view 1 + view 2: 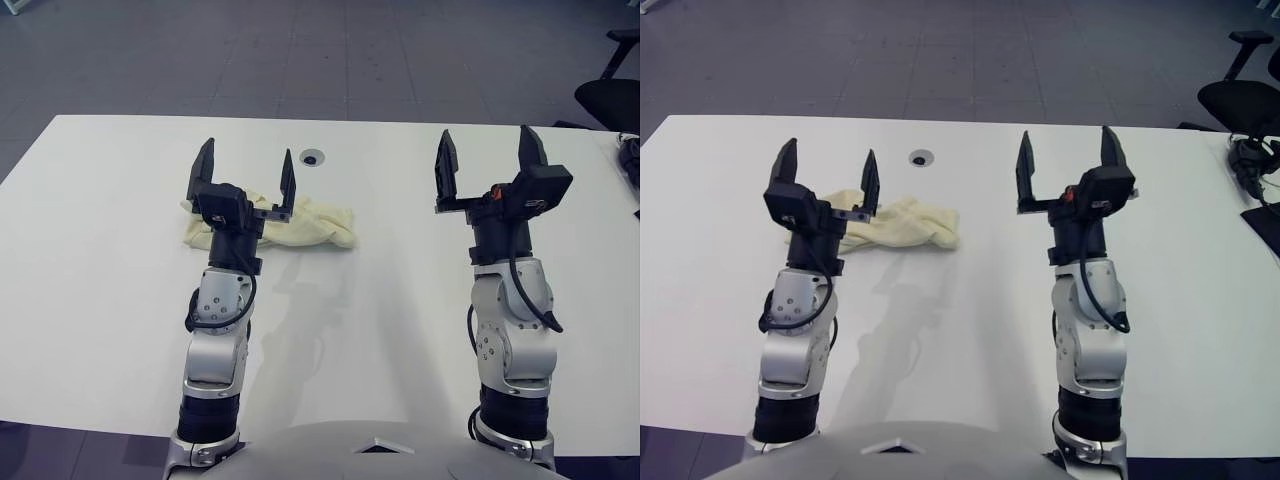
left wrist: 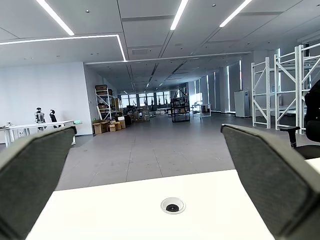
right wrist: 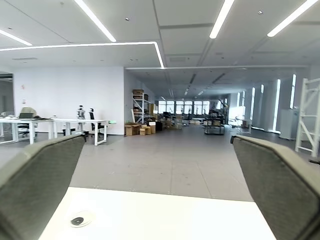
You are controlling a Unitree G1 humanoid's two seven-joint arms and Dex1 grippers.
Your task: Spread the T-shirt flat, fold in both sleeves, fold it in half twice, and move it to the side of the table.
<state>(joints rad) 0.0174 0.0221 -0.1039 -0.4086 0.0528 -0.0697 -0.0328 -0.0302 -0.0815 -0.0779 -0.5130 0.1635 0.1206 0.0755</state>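
Note:
A pale yellow T-shirt [image 1: 310, 224] lies bunched in a small heap on the white table [image 1: 100, 250], left of centre. My left gripper [image 1: 244, 166] is raised above the heap's near-left part, open, with nothing between its fingers [image 2: 272, 175]; the arm hides part of the cloth. Over the table's right half my right gripper [image 1: 490, 157] is also raised and open, holding nothing, well apart from the shirt. Its fingers [image 3: 280, 180] frame the far table edge in the right wrist view.
A round cable port [image 1: 312, 157] sits in the table just beyond the shirt. Black office chairs [image 1: 612, 95] stand off the table's far right corner, with dark objects [image 1: 1252, 165] at the right edge. Bare tabletop lies between the arms and in front.

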